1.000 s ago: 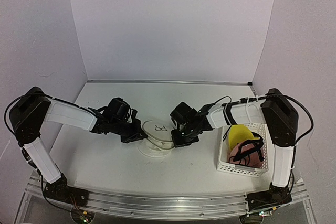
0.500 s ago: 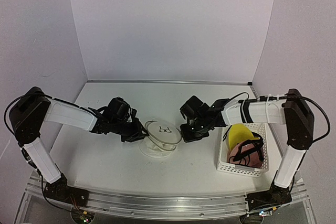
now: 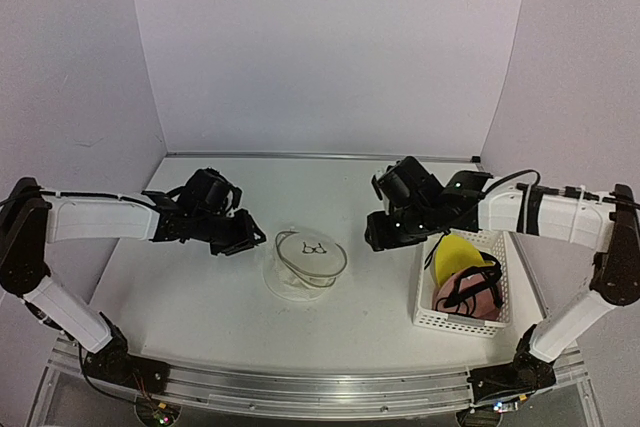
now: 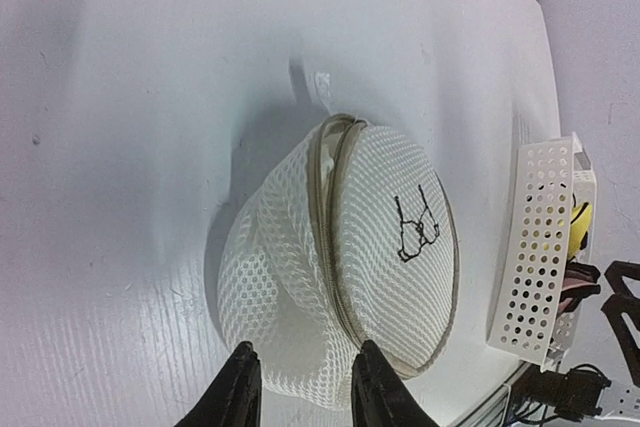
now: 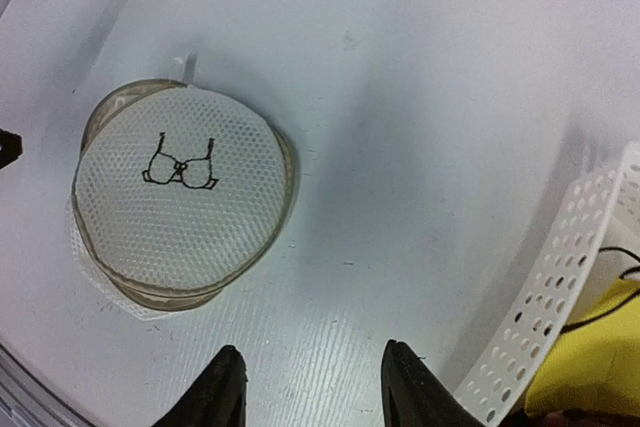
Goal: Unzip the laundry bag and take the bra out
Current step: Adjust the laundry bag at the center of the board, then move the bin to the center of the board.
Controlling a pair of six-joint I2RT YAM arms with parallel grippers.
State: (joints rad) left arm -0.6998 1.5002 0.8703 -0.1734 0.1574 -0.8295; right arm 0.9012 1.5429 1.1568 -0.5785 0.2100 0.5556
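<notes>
The laundry bag is a round white mesh pouch with a black bra outline on its face, lying mid-table with the face tilted up. Its beige zip band shows no gap. No bra can be made out through the mesh. My left gripper hovers just left of the bag, open, with the bag's side seen between its black fingers and not touched. My right gripper hangs open to the right of the bag, over bare table, between the bag and the basket.
A white perforated plastic basket stands at the right, holding yellow and pink padded fabric with black straps. Its corner lies close to my right fingers. White walls close in the back and sides.
Both grippers were shut at the bag's rim; both have opened and drawn away, the left leftward, the right up and to the right. The bag's face has settled.
</notes>
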